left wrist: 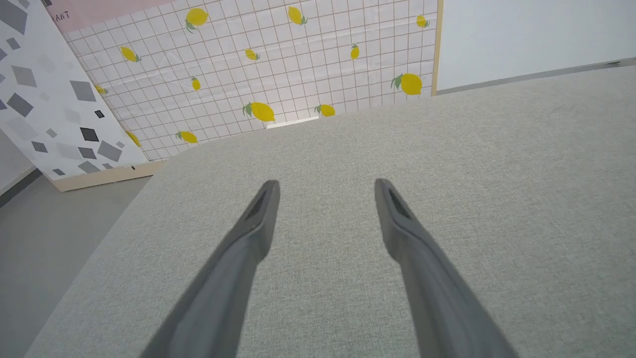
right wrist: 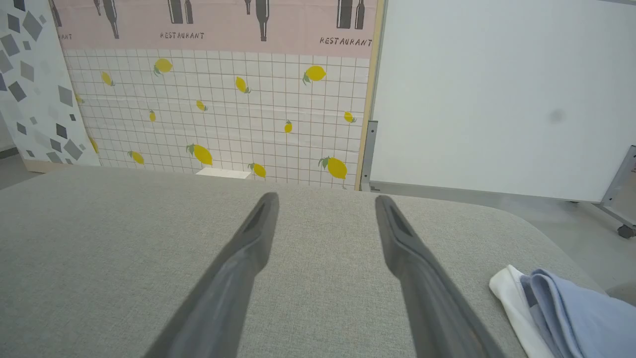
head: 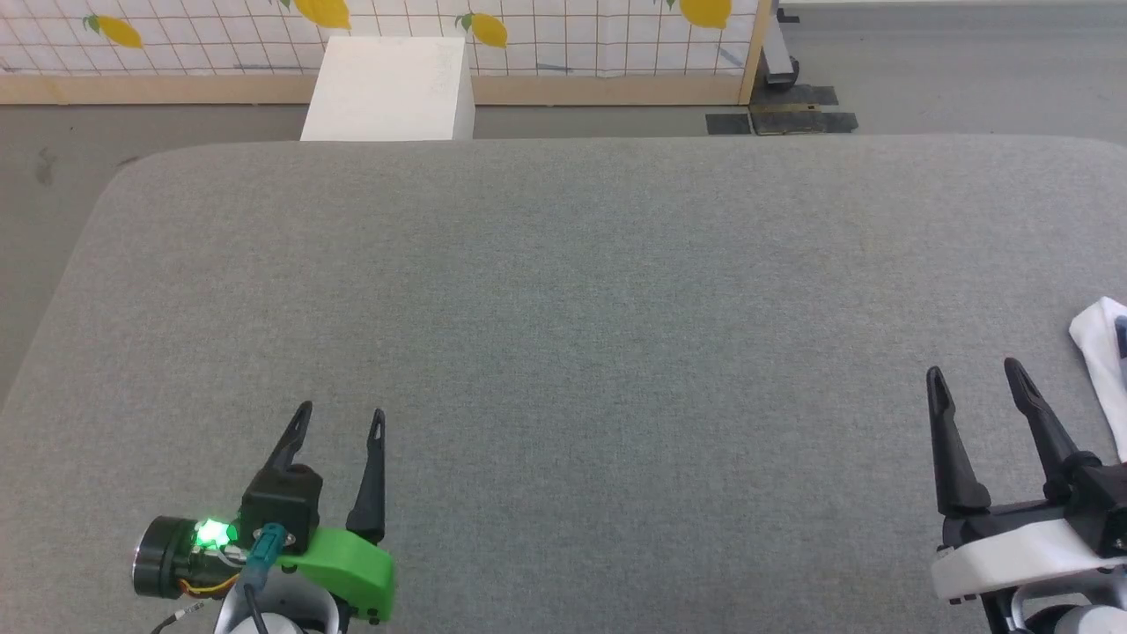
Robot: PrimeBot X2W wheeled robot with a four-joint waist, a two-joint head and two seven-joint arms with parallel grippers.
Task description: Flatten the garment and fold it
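Your left hand [head: 340,410] at lower left and right hand [head: 972,366] at lower right are spread, empty, above the table [head: 563,291]; the garment [head: 1099,348] lies folded at the right edge

We could read "RESTAURANT" printed twice on the pink strip [right wrist: 223,20] above the lemon panel [right wrist: 223,129], plus a cut-off "ANT" at its left end.

Left hand [head: 341,410] has green bracket [head: 348,572], green light [head: 211,531]; right hand [head: 972,367] white-cased
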